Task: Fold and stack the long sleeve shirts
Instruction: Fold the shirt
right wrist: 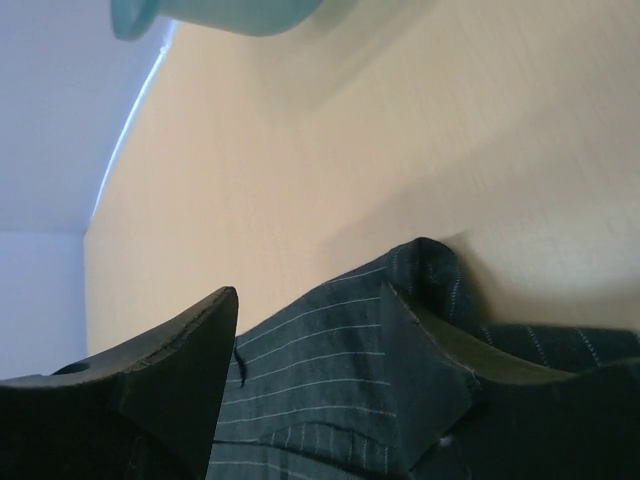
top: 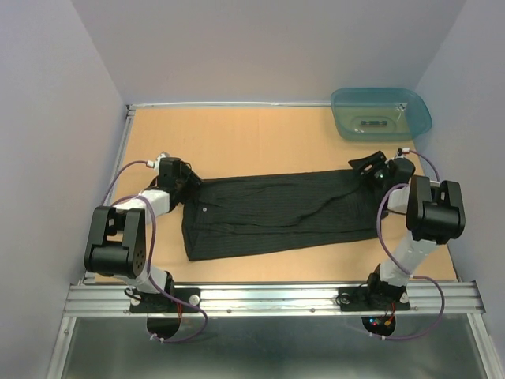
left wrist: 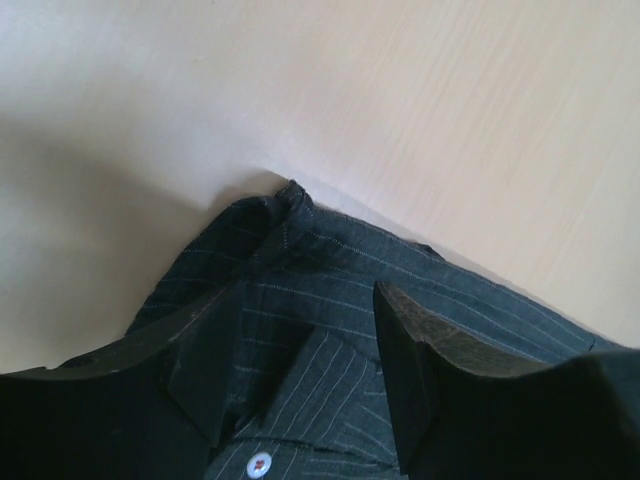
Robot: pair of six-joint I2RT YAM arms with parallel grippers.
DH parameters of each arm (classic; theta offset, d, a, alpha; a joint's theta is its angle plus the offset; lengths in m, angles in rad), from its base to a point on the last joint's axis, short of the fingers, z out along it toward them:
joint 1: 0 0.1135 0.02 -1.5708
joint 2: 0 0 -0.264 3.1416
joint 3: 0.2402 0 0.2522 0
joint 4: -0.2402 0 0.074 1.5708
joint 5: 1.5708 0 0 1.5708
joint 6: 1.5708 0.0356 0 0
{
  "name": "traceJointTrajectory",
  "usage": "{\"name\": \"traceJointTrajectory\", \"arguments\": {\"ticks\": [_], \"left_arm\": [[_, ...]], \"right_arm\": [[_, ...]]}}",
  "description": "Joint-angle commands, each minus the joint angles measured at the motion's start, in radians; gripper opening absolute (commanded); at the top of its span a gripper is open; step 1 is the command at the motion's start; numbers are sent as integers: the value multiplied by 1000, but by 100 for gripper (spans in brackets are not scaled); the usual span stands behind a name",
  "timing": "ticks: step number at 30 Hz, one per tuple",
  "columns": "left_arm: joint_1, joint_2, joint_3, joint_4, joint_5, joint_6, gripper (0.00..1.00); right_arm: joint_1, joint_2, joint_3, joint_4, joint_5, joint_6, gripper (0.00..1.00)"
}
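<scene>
Across the middle of the wooden table (top: 237, 134), the black pinstriped shirt (top: 276, 209) is lying spread out. The left gripper (left wrist: 310, 300) and right gripper (right wrist: 310, 295) are straddling its far corners with jaws spread, apparently setting up a fold. Next, both need to be pinching the cloth together.
</scene>
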Motion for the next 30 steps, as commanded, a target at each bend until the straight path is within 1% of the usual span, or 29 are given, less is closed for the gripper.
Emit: {"name": "traceJointTrajectory", "arguments": {"ticks": [1,4,6,7,8,9,10,11,12,13,15,16,17,18,20,21,22,23,24,26,27,28,30], "left_arm": [[4,-98,37,-69,-7,82,68],[-15,-149,86,-96,15,138,74],[-22,-178,118,-133,30,175,76],[-36,-187,150,-142,35,232,78],[-44,-190,169,-170,36,263,79],[-53,-189,186,-185,38,302,79],[-70,-187,222,-202,33,357,83],[-79,-175,241,-240,35,385,84],[-85,-167,255,-253,46,405,90],[-97,-151,278,-264,72,425,91],[-113,-132,293,-282,93,435,92],[-142,-111,304,-288,105,442,92],[-142,-100,309,-294,107,441,92],[-180,-91,321,-300,106,436,89],[-229,-77,329,-305,112,416,87],[-301,-77,330,-299,118,390,86],[-336,-78,332,-276,141,381,84],[-382,-78,335,-261,153,363,83],[-460,-80,341,-244,174,361,80],[-547,-69,350,-172,178,370,77],[-586,-60,356,-150,175,399,75],[-655,-45,384,-137,173,419,71],[-709,10,416,-107,167,459,70]], "right_arm": [[5,-104,30,-92,-58,-68,65],[12,-185,38,-170,-80,-60,65],[37,-237,58,-329,-37,-114,65],[78,-288,76,-412,0,-146,66],[106,-312,111,-569,99,-216,66],[138,-337,121,-636,156,-247,67],[173,-383,127,-696,219,-267,67],[231,-404,123,-793,320,-274,68],[261,-421,115,-841,353,-266,68],[299,-453,104,-875,382,-255,68],[324,-484,57,-938,410,-211,68],[340,-513,44,-942,394,-209,68],[351,-530,37,-940,376,-208,68],[364,-541,35,-937,335,-209,67],[396,-561,43,-907,254,-215,67],[408,-576,46,-865,170,-209,67],[420,-584,41,-838,132,-197,67],[420,-596,35,-775,82,-171,67],[420,-601,26,-749,71,-156,67],[422,-598,-3,-680,60,-142,67],[420,-574,-3,-673,58,-134,67],[422,-558,-3,-666,52,-123,67],[420,-529,-14,-629,40,-97,66]]}}
